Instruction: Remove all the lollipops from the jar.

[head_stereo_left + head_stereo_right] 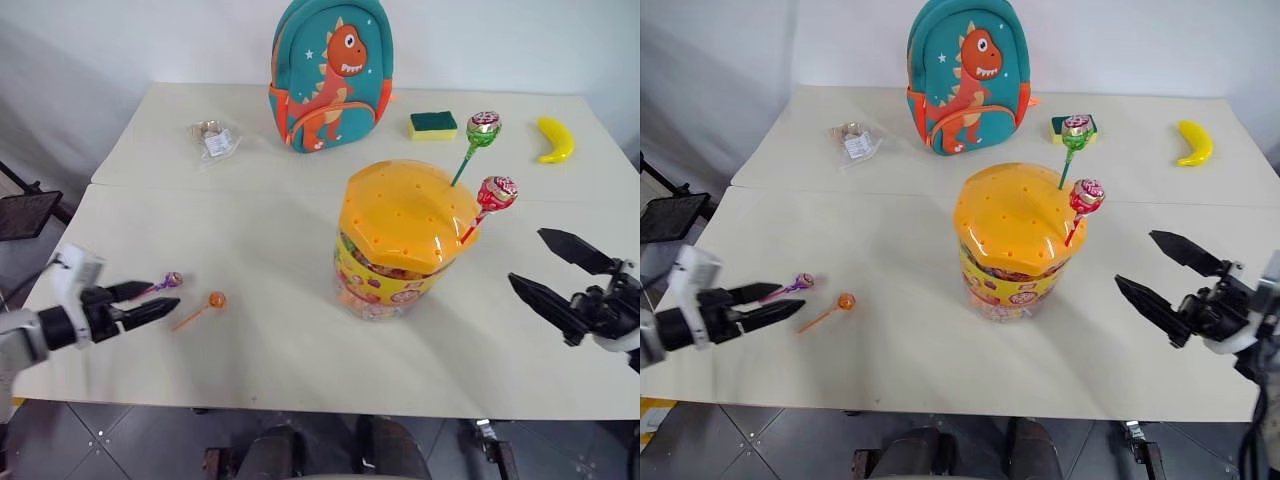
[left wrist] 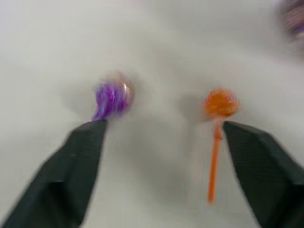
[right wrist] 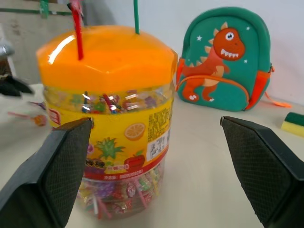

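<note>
Left eye view: two lollipops, green [image 1: 483, 128] and red [image 1: 497, 192], are left in the jar [image 1: 400, 240]; right pincer [image 1: 545, 270], wide open and empty beside the jar, is judged next to grip one.

A plain test room: 2 white tables [image 1: 300, 200] against a bare white wall [image 1: 150, 40].

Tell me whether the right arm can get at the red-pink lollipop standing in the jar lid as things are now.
Probably yes. The red-pink lollipop stands on the side of the jar facing the right gripper, whose jaws are open and empty. Nothing lies between them; the green lollipop stands behind it, out of the way.
</note>
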Controlling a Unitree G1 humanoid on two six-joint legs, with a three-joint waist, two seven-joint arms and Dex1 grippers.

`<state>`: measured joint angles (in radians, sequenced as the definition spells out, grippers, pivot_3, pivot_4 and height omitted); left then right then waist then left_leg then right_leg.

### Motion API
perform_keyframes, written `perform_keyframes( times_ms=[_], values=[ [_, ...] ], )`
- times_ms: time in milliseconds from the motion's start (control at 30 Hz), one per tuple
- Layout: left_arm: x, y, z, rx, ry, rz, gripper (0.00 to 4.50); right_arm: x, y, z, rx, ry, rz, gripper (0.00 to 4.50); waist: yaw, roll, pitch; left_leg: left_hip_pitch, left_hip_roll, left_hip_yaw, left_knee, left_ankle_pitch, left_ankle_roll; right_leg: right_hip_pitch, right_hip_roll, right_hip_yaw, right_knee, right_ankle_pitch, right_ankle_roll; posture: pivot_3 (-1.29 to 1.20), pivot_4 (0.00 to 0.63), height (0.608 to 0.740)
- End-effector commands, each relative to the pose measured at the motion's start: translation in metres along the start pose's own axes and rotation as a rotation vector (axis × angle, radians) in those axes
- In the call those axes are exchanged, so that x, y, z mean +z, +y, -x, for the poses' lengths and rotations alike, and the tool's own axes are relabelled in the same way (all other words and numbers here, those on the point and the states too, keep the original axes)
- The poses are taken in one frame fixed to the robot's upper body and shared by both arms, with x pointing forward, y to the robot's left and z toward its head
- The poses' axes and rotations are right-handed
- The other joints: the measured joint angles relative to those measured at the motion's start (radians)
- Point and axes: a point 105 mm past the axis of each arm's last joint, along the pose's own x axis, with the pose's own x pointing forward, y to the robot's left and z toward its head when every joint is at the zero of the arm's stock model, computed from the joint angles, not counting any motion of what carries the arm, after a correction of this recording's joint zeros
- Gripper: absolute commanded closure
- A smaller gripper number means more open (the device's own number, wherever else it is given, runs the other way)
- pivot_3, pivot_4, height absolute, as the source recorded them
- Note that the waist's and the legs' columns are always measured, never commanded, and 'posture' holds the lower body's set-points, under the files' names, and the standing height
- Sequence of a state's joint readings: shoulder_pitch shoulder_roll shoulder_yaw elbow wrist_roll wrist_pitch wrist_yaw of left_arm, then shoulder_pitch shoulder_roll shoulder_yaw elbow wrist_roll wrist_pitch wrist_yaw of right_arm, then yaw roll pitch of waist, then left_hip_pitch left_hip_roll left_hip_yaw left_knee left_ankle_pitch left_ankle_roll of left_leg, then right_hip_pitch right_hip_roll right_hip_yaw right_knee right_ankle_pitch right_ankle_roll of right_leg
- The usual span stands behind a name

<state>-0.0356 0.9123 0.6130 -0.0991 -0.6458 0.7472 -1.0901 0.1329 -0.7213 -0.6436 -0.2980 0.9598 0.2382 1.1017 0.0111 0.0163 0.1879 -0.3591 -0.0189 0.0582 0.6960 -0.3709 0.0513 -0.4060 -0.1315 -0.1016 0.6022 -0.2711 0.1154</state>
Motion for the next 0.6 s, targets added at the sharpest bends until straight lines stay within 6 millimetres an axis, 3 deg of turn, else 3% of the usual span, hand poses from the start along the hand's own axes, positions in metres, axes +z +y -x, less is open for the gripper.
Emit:
perform_keyframes(
  times_ms=[33,167,267,433,600],
  values=[
    [0.043,-0.009,0.01,-0.088,-0.19,-0.175,0.03,0.025,0.015,-0.011,0.101,-0.063,0.01,0.0,0.0,0.0,0.0,0.0,0.0,0.0,0.0,0.0,0.0,0.0,0.0,0.0,-0.002,0.0,0.0,0.0,0.15,0.74],
    [0.063,-0.039,-0.01,-0.248,-0.312,-0.353,0.03,0.031,0.031,-0.033,0.207,-0.089,-0.019,0.0,0.001,0.0,0.0,0.0,0.0,0.0,0.001,0.0,-0.001,0.001,0.0,0.0,-0.002,0.0,0.0,0.0,0.15,0.74],
    [0.073,-0.064,-0.023,-0.383,-0.411,-0.335,0.03,0.033,0.037,-0.051,0.24,-0.115,-0.013,0.0,0.0,0.0,0.0,0.001,0.0,0.0,0.001,0.0,-0.001,0.001,0.0,0.0,-0.001,0.0,0.0,0.0,0.15,0.74],
    [0.071,-0.085,-0.032,-0.516,-0.383,-0.278,0.03,0.038,0.05,-0.075,0.334,-0.129,-0.029,0.0,-0.003,0.0,0.0,0.0,0.0,0.0,0.001,0.0,-0.001,0.0,0.002,-0.002,0.002,0.0,0.001,0.0,0.15,0.74],
    [0.066,-0.093,-0.037,-0.579,-0.367,-0.273,0.03,0.035,0.054,-0.079,0.381,-0.089,-0.052,0.0,-0.002,-0.001,0.001,-0.001,0.0,0.0,0.001,0.001,0.0,0.001,0.002,-0.002,0.001,0.0,0.001,0.0,0.15,0.74]
  ],
)
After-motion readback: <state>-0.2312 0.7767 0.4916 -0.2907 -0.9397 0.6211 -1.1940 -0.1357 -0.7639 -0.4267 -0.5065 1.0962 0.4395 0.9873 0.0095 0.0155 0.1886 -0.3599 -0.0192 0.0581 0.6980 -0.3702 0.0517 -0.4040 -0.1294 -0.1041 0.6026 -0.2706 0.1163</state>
